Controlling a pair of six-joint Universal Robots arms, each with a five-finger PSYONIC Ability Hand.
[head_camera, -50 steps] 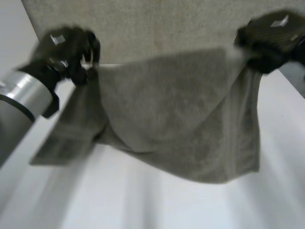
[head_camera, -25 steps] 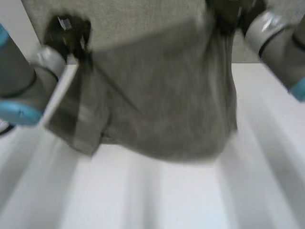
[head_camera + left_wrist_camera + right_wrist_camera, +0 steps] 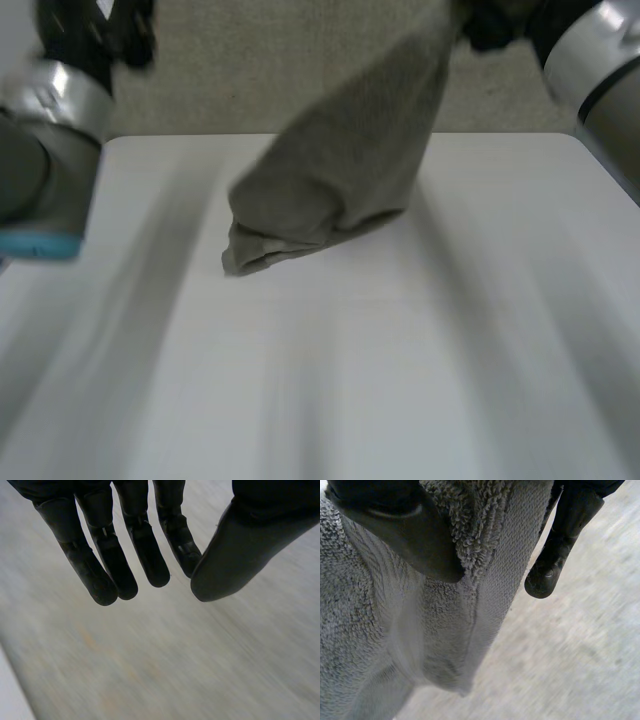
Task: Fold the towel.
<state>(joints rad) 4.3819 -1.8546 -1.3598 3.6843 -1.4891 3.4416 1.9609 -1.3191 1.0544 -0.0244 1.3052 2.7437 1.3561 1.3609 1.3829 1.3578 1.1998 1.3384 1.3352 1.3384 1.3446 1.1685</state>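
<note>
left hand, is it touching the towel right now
Apart. In the left wrist view the left hand is open with nothing in it; the head view shows a clear gap between it and the towel hanging from the right hand.

A white table fills the lower and middle part of the head view; its far edge runs straight across the upper part of the frame. Behind this edge lies a beige-grey speckled wall. The light is soft and even.
</note>
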